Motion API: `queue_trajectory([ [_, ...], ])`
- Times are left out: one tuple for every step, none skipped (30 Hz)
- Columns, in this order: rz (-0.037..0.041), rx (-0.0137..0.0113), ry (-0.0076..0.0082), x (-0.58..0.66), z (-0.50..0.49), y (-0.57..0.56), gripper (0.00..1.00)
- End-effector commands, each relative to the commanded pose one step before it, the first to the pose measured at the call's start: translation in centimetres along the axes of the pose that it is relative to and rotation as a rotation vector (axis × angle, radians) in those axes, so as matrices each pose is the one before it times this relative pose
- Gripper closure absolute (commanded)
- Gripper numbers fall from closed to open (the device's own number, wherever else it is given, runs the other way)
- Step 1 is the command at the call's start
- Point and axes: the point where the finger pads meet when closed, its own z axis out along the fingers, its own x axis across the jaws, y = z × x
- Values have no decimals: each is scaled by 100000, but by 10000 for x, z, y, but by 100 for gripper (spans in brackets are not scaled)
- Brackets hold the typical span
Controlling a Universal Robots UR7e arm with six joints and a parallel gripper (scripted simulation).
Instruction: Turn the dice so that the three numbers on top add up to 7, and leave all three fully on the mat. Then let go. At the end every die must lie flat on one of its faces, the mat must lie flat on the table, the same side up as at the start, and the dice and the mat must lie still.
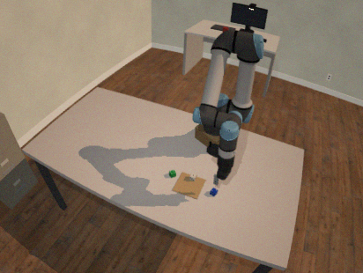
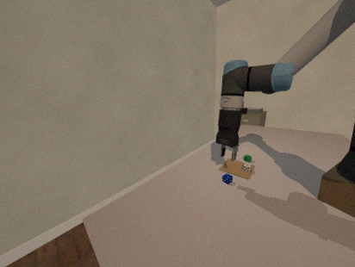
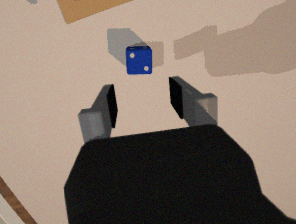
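Observation:
A tan mat (image 1: pixel 189 185) lies on the table. A white die (image 1: pixel 193 176) sits on the mat near its far edge; it also shows in the exterior view (image 2: pixel 246 167). A green die (image 1: pixel 173 173) lies on the table just left of the mat. A blue die (image 1: pixel 213 192) lies on the table just right of the mat and shows two pips on top in the wrist view (image 3: pixel 139 59). My gripper (image 3: pixel 142 94) is open and empty, pointing down a little above the table. The blue die lies just beyond its fingertips, not between them. The gripper hangs by the mat's right edge (image 1: pixel 216 180).
The arm's base stands on a brown block (image 1: pixel 204 136) behind the mat. A grey cabinet (image 1: pixel 11 169) stands off the table's left end. A desk with a monitor (image 1: pixel 249 15) stands by the far wall.

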Motion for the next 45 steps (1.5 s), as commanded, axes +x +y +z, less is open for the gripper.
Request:
queue_trajectory([
  [158, 6564, 295, 21, -944, 2388, 13],
  [-26, 570, -49, -33, -207, 309, 13],
  [-20, 424, -40, -28, -161, 233, 13],
  [-14, 294, -29, -21, -115, 163, 13],
  [-9, 185, -19, -14, -74, 103, 13],
  [-5, 98, -10, -7, -40, 55, 13],
  [0, 0, 0, 0, 0, 0, 13],
  [0, 0, 0, 0, 0, 0, 13],
  [-2, 37, -4, -3, -15, 21, 13],
  [0, 6, -1, 0, -2, 3, 13],
  [0, 0, 0, 0, 0, 0, 0],
  [0, 0, 0, 0, 0, 0, 0],
  [0, 0, 0, 0, 0, 0, 0],
  [0, 0, 0, 0, 0, 0, 0],
  [0, 0, 0, 0, 0, 0, 0],
  [0, 0, 0, 0, 0, 0, 0],
  [0, 0, 0, 0, 0, 0, 0],
  [0, 0, 0, 0, 0, 0, 0],
  [0, 0, 0, 0, 0, 0, 0],
  [-1, 0, 0, 0, 0, 0, 0],
  [-4, 0, 0, -1, 0, 0, 0],
  [-11, 0, 0, -3, 1, -1, 0],
  [-21, 0, 0, -6, 1, -2, 0],
  [0, 0, 0, 0, 0, 0, 0],
  [0, 0, 0, 0, 0, 0, 0],
  [-34, 0, 0, -10, 2, -3, 0],
  [-51, 0, 0, -15, 3, -4, 0],
  [-70, 0, 0, -21, 4, -6, 0],
  [-92, 0, 0, -28, 6, -7, 0],
  [-117, 0, 0, -36, 7, -9, 0],
  [-145, 0, 0, -44, 9, -12, 0],
  [-175, 0, 1, -53, 11, -14, 0],
  [-208, 0, 1, -63, 13, -17, 0],
  [-243, 0, 1, -74, 15, -20, 0],
  [-280, 0, 1, -85, 17, -23, 0],
  [-320, 0, 1, -97, 19, -26, 0],
  [-362, 0, 1, -109, 22, -29, 0],
  [-405, 0, 1, -123, 24, -33, 0],
  [-451, 0, 1, -136, 27, -37, 0],
  [-498, 0, 2, -150, 30, -41, 0],
  [0, 0, 0, 0, 0, 0, 0],
  [0, 0, 0, 0, 0, 0, 0],
  [-547, 0, 2, -165, 33, -45, 0],
  [-598, 0, 2, -180, 36, -49, 0],
  [-651, 0, 2, -195, 39, -54, 0],
])
